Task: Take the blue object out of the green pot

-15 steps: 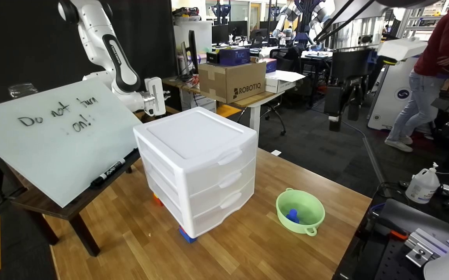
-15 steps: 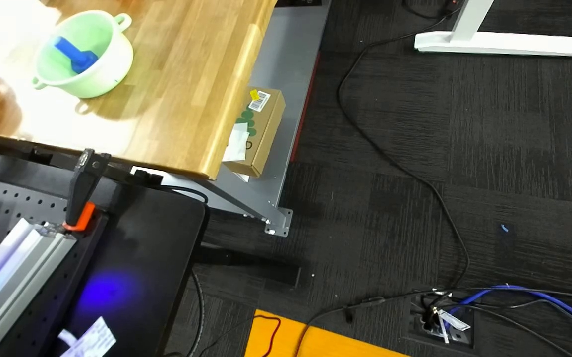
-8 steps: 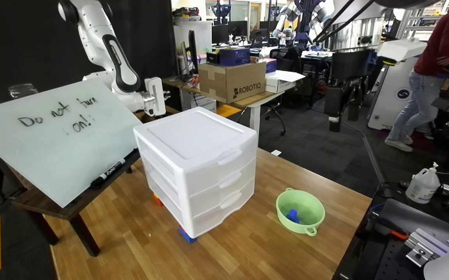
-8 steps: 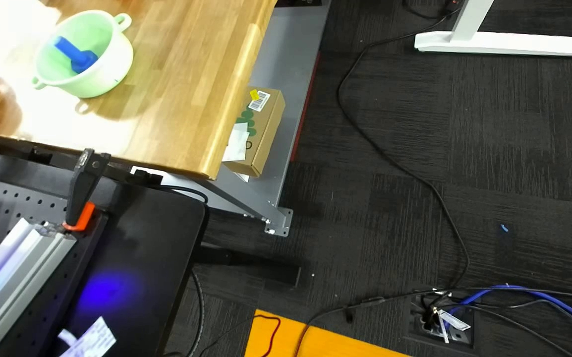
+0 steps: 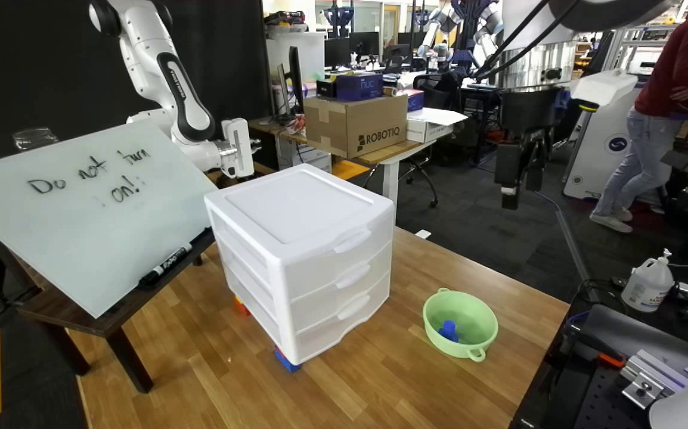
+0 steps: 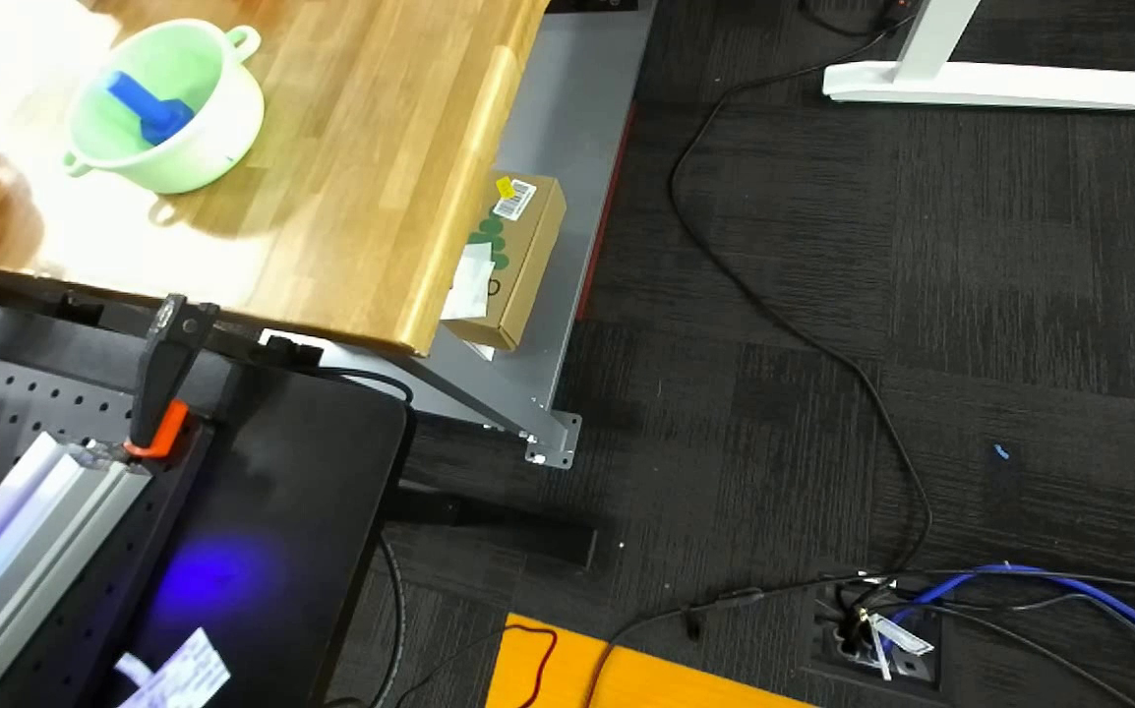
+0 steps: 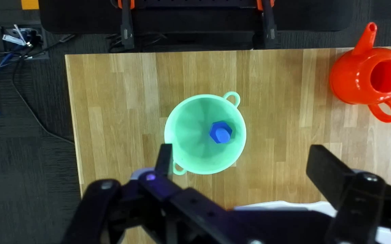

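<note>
The blue object (image 7: pixel 221 132), with a hexagonal base and a round stem, lies inside the green pot (image 7: pixel 192 139) in the wrist view. In both exterior views the blue object (image 5: pixel 449 330) (image 6: pixel 162 116) rests in the pot (image 5: pixel 476 316) (image 6: pixel 228 133), which stands on the wooden table near its edge. The pot has two small loop handles. My gripper (image 7: pixel 242 148) is open with nothing between its fingers. In an exterior view the gripper (image 5: pixel 523 193) hangs high above the table, apart from the pot. In the wrist view one finger overlaps the pot's rim in the picture.
A white drawer unit (image 5: pixel 302 256) stands on the table, with coloured blocks (image 5: pixel 287 360) at its base. A whiteboard (image 5: pixel 87 196) leans beside it. An orange-red jug (image 7: pixel 368 76) stands on the table near the pot. Black clamps (image 6: pixel 169 364) sit at the table's edge.
In an exterior view my gripper has moved slightly down and to the left and has turned a little. The pot and the blue object have not moved.
</note>
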Controlling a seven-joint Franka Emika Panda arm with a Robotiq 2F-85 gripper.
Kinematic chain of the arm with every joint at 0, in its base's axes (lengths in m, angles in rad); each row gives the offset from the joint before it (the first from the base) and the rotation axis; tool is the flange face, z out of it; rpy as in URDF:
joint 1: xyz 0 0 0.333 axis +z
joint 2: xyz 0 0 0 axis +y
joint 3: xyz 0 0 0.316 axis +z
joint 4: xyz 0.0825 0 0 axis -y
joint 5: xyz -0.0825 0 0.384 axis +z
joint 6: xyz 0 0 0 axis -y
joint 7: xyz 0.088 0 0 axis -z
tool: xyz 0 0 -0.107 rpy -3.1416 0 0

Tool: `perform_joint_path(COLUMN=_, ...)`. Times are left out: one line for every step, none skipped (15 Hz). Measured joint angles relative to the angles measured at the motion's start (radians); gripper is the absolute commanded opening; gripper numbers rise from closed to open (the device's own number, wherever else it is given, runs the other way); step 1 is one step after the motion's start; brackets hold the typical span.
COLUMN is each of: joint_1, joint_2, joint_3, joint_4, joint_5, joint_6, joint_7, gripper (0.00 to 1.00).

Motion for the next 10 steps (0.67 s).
perform_joint_path(joint_1=0.0, joint_2=0.019, joint_3=-0.003, joint_4=0.0, joint_5=-0.005, joint_6=0.008, joint_7=-0.005, gripper=1.0)
perform_joint_path(joint_1=0.0, joint_2=0.043, joint_3=-0.008, joint_4=0.0, joint_5=-0.009, joint_6=0.015, joint_7=-0.01, gripper=1.0)
perform_joint_path(joint_1=-0.001, joint_2=0.07, joint_3=-0.014, joint_4=0.0, joint_5=-0.011, joint_6=0.023, joint_7=-0.015, gripper=1.0)
perform_joint_path(joint_1=-0.002, joint_2=0.099, joint_3=-0.021, joint_4=0.001, joint_5=-0.014, joint_6=0.034, joint_7=-0.018, gripper=1.0)
perform_joint_path(joint_1=-0.002, joint_2=0.13, joint_3=-0.03, joint_4=0.003, joint_5=-0.018, joint_6=0.042, joint_7=-0.022, gripper=1.0)
perform_joint_path(joint_1=-0.004, joint_2=0.159, joint_3=-0.039, joint_4=0.007, joint_5=-0.021, joint_6=0.047, joint_7=-0.024, gripper=1.0)
perform_joint_path(joint_1=-0.005, joint_2=0.187, joint_3=-0.046, joint_4=0.013, joint_5=-0.024, joint_6=0.05, joint_7=-0.024, gripper=1.0)
perform_joint_path(joint_1=-0.006, joint_2=0.204, joint_3=-0.049, joint_4=0.016, joint_5=-0.024, joint_6=0.051, joint_7=-0.024, gripper=1.0)
perform_joint_path(joint_1=-0.004, joint_2=0.207, joint_3=-0.049, joint_4=0.016, joint_5=-0.023, joint_6=0.051, joint_7=-0.024, gripper=1.0)
perform_joint_path(joint_1=-0.004, joint_2=0.203, joint_3=-0.048, joint_4=0.016, joint_5=-0.023, joint_6=0.05, joint_7=-0.024, gripper=1.0)
